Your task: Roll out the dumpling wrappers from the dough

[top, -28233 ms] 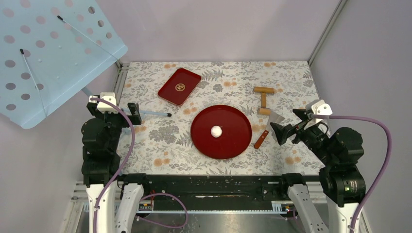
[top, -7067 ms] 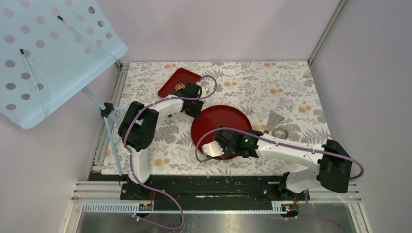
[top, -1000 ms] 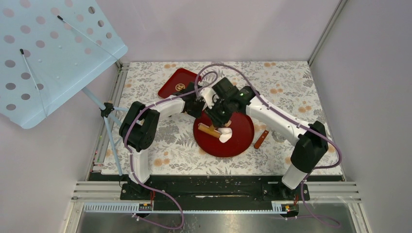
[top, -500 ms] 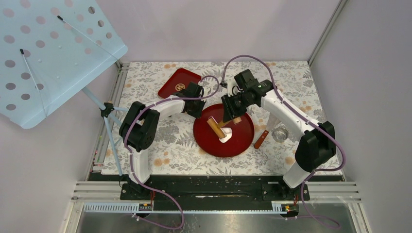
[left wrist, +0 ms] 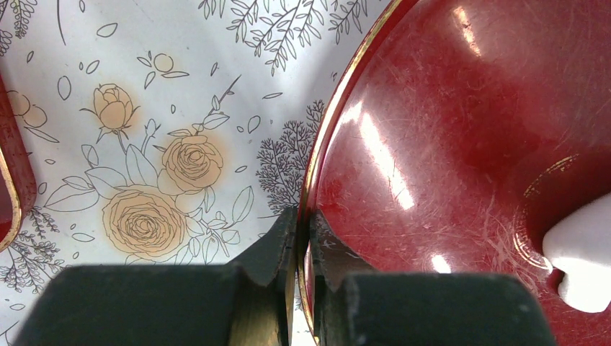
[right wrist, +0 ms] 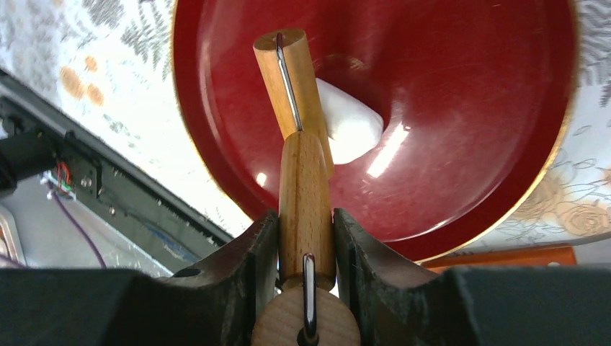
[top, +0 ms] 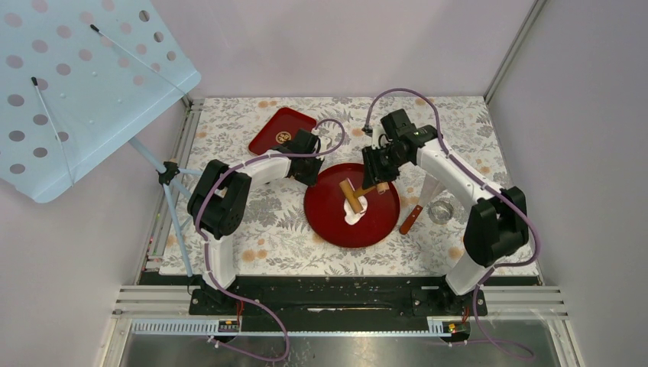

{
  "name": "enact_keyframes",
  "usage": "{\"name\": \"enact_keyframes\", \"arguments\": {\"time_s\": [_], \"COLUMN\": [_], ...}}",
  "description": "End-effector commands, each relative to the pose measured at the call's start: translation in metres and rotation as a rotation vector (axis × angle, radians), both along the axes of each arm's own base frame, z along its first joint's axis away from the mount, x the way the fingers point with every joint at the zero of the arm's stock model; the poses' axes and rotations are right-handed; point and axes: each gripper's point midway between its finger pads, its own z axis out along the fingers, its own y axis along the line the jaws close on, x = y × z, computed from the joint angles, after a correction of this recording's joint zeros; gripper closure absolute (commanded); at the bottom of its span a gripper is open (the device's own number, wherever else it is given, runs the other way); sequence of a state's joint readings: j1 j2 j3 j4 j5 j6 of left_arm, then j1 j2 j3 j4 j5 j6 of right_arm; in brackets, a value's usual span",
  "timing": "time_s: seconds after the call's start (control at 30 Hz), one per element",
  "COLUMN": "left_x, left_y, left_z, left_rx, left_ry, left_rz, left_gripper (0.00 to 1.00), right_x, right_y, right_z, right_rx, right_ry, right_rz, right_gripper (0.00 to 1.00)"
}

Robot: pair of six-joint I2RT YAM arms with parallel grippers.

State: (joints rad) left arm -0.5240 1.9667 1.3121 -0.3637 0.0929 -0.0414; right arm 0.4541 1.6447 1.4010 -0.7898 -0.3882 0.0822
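Zero finished discs in view | dough lump (right wrist: pixel 349 119) thick, barely flattened, mid round red plate (top: pixel 328 229) | right claw (right wrist: pixel 306 231) clamped on wooden roller (right wrist: pixel 302 173), head at the dough's edge | left claw (left wrist: pixel 302 216) pinched onto the plate's rim | we judge it early: most rolling left

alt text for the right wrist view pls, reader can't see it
The right gripper clamps the handle of a small wooden dough roller, whose barrel lies over a lump of white dough in a round glossy red tray. Floral tablecloth shows around it.
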Motion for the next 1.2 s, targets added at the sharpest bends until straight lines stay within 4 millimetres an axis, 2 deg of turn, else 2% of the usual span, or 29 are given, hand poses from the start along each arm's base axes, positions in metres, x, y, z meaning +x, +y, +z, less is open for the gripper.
{"name": "enact_keyframes", "arguments": {"time_s": [0.0,0.2,0.3,0.4,0.5,0.6,0.7,0.77,1.0,1.17], "left_x": [-0.006,-0.006,-0.006,-0.006,-0.006,-0.006,-0.007,-0.006,-0.006,-0.007], "left_y": [0.008,0.008,0.009,0.008,0.008,0.008,0.009,0.009,0.009,0.008], "left_z": [-0.018,-0.018,-0.019,-0.018,-0.018,-0.018,-0.019,-0.018,-0.018,-0.018], "left_rx": [0.078,0.079,0.081,0.080,0.080,0.080,0.081,0.080,0.080,0.080], "left_ry": [0.023,0.021,0.024,0.023,0.023,0.022,0.023,0.023,0.023,0.023], "left_rz": [-0.011,-0.010,-0.010,-0.012,-0.010,-0.011,-0.011,-0.010,-0.010,-0.011], "left_gripper": [1.00,1.00,1.00,1.00,1.00,1.00,1.00,1.00,1.00,1.00], "right_x": [0.029,0.035,0.032,0.034,0.038,0.039,0.037,0.033,0.016,0.002], "right_y": [-0.034,-0.046,-0.041,-0.029,-0.019,-0.017,-0.019,-0.020,-0.016,-0.016], "right_z": [-0.030,-0.053,-0.048,-0.020,0.022,0.056,0.069,0.065,0.025,0.016], "right_rx": [-0.113,-0.170,-0.142,-0.047,0.080,0.146,0.165,0.166,0.163,0.181], "right_ry": [0.017,0.069,0.090,0.061,0.022,-0.031,-0.054,-0.041,0.103,0.150], "right_rz": [-0.121,-0.131,-0.108,-0.105,-0.134,-0.162,-0.184,-0.195,-0.200,-0.201], "right_gripper": [1.00,1.00,1.00,1.00,1.00,1.00,1.00,1.00,1.00,1.00]}}
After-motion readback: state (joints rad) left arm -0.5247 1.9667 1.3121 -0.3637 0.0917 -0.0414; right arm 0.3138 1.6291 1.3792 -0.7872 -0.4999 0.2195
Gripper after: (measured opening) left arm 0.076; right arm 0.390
